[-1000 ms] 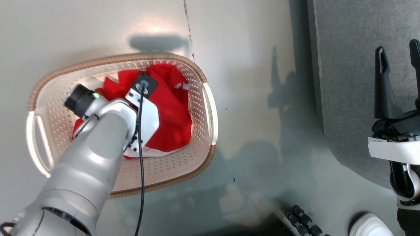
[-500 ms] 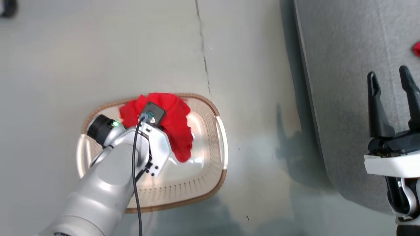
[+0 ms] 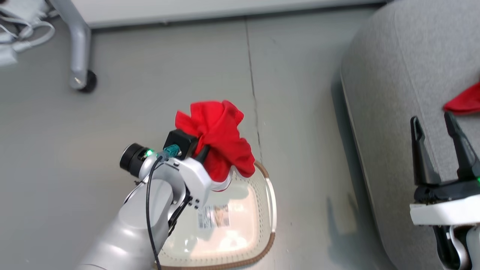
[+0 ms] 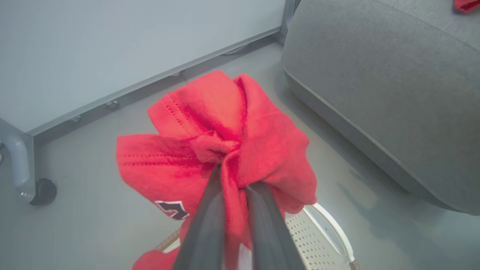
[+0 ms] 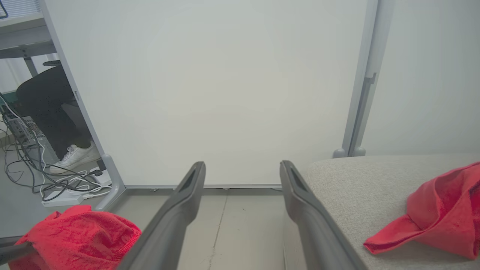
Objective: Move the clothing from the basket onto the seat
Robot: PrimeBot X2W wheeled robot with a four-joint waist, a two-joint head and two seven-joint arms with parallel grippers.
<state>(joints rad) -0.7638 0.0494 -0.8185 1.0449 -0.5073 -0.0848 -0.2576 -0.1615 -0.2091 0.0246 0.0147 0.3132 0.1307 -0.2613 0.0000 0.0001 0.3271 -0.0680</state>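
Note:
A bright red piece of clothing (image 3: 219, 137) hangs bunched in the air above the far rim of the basket (image 3: 267, 245), with my left gripper (image 3: 204, 152) shut on it. In the left wrist view the two dark fingers (image 4: 210, 210) pinch a fold of this clothing (image 4: 225, 138), and the basket's perforated wall (image 4: 318, 232) lies below. A second red piece (image 3: 465, 102) lies on the grey seat (image 3: 393, 86) at the right. My right gripper (image 3: 431, 122) stands open over the seat's near part, holding nothing. The right wrist view shows its open fingers (image 5: 187, 195), the seat (image 5: 356, 176) and that second piece (image 5: 438, 213).
A white wheeled partition panel (image 5: 210, 93) stands behind the basket and seat, its grey leg and caster (image 3: 88, 80) at the upper left. Cables and a power strip (image 5: 56, 187) lie beyond it, beside a person's white shoe (image 5: 77, 157). A crack (image 3: 253, 93) runs along the grey floor.
My left gripper has risen out of the basket with the red clothing, which now hangs above the rim. The head camera has tilted up, showing the panel and more of the seat.

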